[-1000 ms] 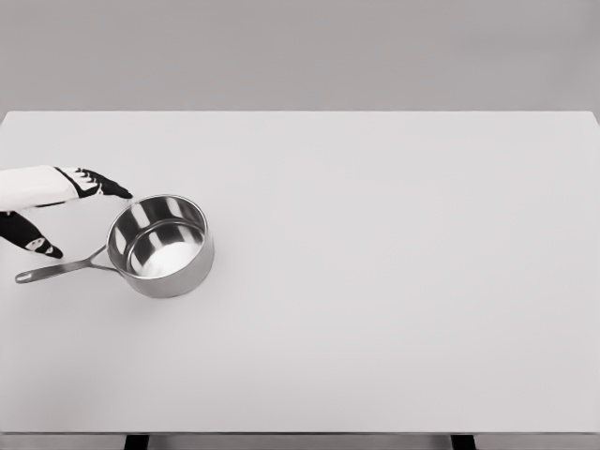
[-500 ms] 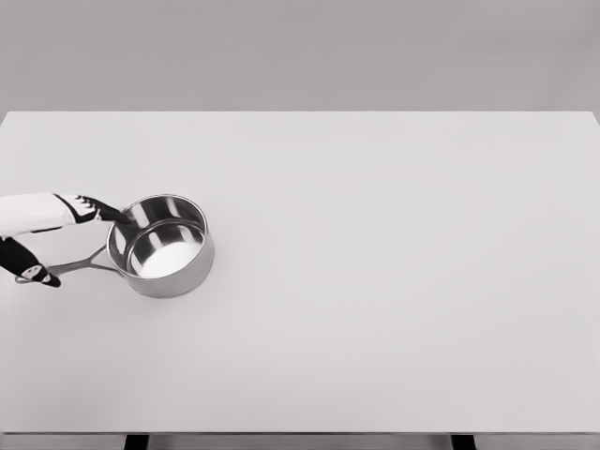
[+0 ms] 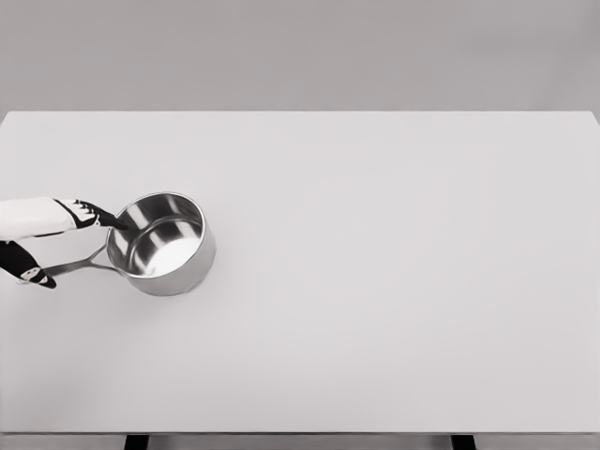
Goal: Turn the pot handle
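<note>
Steel pot [image 3: 161, 244] sits upright at the table's [image 3: 394, 281] left side, handle [image 3: 77, 267] pointing left, and the left hand [image 3: 47, 234] (entering from the left edge) straddles it with fingers spread, one fingertip [image 3: 117, 221] touching the rim, thumb [image 3: 28, 273] at the handle's end, gripping nothing.

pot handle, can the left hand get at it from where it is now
Probably yes. The left hand already straddles the pot handle, one finger at the pot rim, another over the handle's outer end. Nothing else stands in the way.
</note>
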Controlling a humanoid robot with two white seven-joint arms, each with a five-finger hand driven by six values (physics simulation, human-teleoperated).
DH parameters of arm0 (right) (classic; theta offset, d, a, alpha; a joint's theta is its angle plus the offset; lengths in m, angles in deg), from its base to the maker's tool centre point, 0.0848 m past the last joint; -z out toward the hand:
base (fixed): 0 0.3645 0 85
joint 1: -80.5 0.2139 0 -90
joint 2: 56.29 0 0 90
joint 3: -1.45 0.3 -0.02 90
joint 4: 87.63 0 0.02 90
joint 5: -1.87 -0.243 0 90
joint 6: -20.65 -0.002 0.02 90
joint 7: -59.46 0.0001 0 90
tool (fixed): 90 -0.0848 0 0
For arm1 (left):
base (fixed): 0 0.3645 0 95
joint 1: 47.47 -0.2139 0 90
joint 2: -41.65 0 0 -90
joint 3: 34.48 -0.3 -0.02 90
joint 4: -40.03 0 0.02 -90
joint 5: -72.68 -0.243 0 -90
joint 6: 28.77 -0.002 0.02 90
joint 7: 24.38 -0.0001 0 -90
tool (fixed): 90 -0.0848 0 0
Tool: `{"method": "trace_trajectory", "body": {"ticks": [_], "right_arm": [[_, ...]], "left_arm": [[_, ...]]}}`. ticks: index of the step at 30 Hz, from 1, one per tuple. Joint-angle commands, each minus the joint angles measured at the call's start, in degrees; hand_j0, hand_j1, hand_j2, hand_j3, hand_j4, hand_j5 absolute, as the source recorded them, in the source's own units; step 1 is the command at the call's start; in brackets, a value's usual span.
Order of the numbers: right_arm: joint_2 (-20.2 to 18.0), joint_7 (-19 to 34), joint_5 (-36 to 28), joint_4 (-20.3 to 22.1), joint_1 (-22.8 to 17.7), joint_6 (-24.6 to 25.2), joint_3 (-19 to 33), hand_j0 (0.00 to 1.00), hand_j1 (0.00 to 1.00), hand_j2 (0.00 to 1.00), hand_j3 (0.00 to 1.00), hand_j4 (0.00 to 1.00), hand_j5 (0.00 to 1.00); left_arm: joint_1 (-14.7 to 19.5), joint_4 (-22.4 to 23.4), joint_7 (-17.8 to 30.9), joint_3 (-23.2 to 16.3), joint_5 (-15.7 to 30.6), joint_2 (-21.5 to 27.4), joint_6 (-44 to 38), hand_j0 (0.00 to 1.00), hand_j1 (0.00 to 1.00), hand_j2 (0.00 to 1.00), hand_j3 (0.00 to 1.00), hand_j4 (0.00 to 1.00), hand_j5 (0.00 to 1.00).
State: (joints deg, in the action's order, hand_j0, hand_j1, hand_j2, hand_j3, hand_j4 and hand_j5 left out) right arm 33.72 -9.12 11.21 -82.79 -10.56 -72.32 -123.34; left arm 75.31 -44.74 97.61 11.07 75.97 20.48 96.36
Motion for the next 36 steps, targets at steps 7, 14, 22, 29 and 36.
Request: {"method": "trace_trajectory", "body": {"ticks": [7, 14, 22, 29, 36], "right_arm": [[0.0, 0.0, 0.0, 0.0, 0.0, 0.0, 0.0, 1.00, 1.00, 1.00, 1.00, 1.00, 1.00], [0.0, 0.0, 0.0, 0.0, 0.0, 0.0, 0.0, 1.00, 1.00, 1.00, 1.00, 1.00, 1.00], [0.0, 0.0, 0.0, 0.0, 0.0, 0.0, 0.0, 1.00, 1.00, 1.00, 1.00, 1.00, 1.00], [0.0, 0.0, 0.0, 0.0, 0.0, 0.0, 0.0, 1.00, 1.00, 1.00, 1.00, 1.00, 1.00], [0.0, -0.1, 0.0, -0.1, 0.0, 0.1, 0.0, 1.00, 1.00, 1.00, 1.00, 1.00, 1.00]], "left_arm": [[0.1, 1.1, -0.1, 2.1, -2.3, -0.8, -0.1, 1.00, 1.00, 1.00, 1.00, 1.00, 1.00], [0.5, 2.5, -0.1, 3.0, -2.5, -0.9, -0.1, 1.00, 1.00, 1.00, 1.00, 1.00, 1.00], [0.8, 3.0, -0.1, 3.3, -3.6, -1.5, -0.1, 1.00, 1.00, 1.00, 1.00, 1.00, 1.00], [0.8, 3.1, -0.1, 3.9, -4.4, -2.1, -0.1, 1.00, 1.00, 1.00, 1.00, 1.00, 1.00], [1.0, 2.6, -0.4, 4.6, -3.9, -1.8, -0.1, 1.00, 1.00, 1.00, 1.00, 1.00, 1.00]]}}
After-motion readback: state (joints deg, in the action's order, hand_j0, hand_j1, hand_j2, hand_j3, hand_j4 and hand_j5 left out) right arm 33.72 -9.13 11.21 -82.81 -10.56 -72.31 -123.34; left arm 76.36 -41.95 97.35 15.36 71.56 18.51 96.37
